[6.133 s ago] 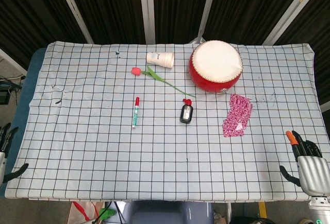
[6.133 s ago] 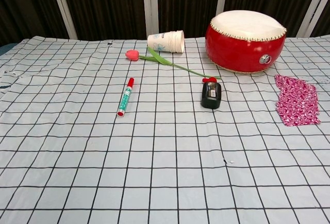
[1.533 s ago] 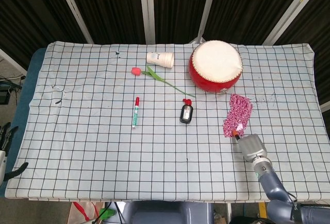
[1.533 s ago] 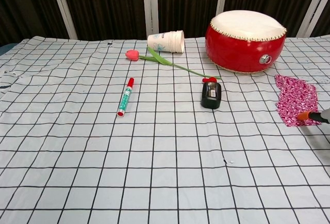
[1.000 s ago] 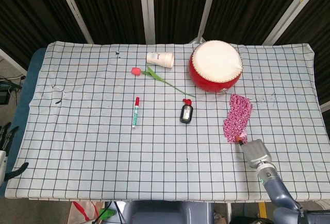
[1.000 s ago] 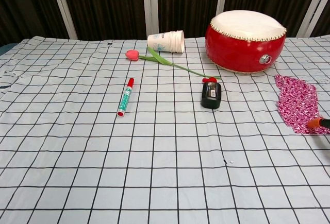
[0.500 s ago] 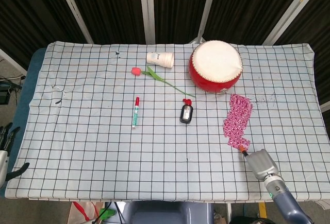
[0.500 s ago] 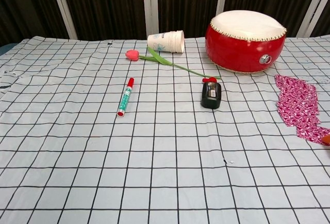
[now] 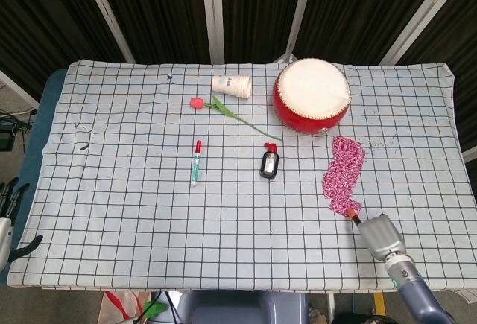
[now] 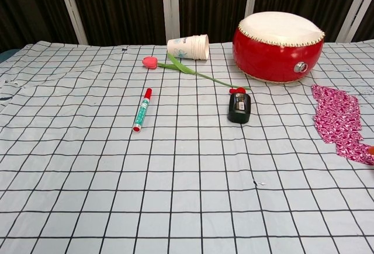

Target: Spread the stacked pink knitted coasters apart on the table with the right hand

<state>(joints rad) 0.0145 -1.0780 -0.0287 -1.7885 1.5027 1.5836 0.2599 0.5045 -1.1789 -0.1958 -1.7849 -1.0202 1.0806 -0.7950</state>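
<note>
The pink knitted coasters (image 9: 342, 175) lie right of centre on the checked cloth, drawn out into a long strip toward the near edge. In the chest view the coasters (image 10: 339, 122) reach the right border. My right hand (image 9: 381, 238) sits just beyond their near end, back up. Its orange fingertip (image 9: 351, 217) touches the tip of the strip, and the other fingers are hidden under the hand. Only that orange fingertip (image 10: 371, 147) shows in the chest view. My left hand (image 9: 9, 220) hangs off the table's left edge, fingers apart and holding nothing.
A red drum (image 9: 311, 96) stands behind the coasters. A black key fob (image 9: 269, 164) lies to their left, then a red-capped marker (image 9: 196, 162). Further back are a tulip (image 9: 223, 109) and a tipped paper cup (image 9: 231, 85). The table's near edge (image 9: 223, 287) is close to my right hand.
My right hand has drawn back toward the near edge with its fingertip on the coasters. Their near end followed it, so the pile has stretched longer. The left hand has stayed put.
</note>
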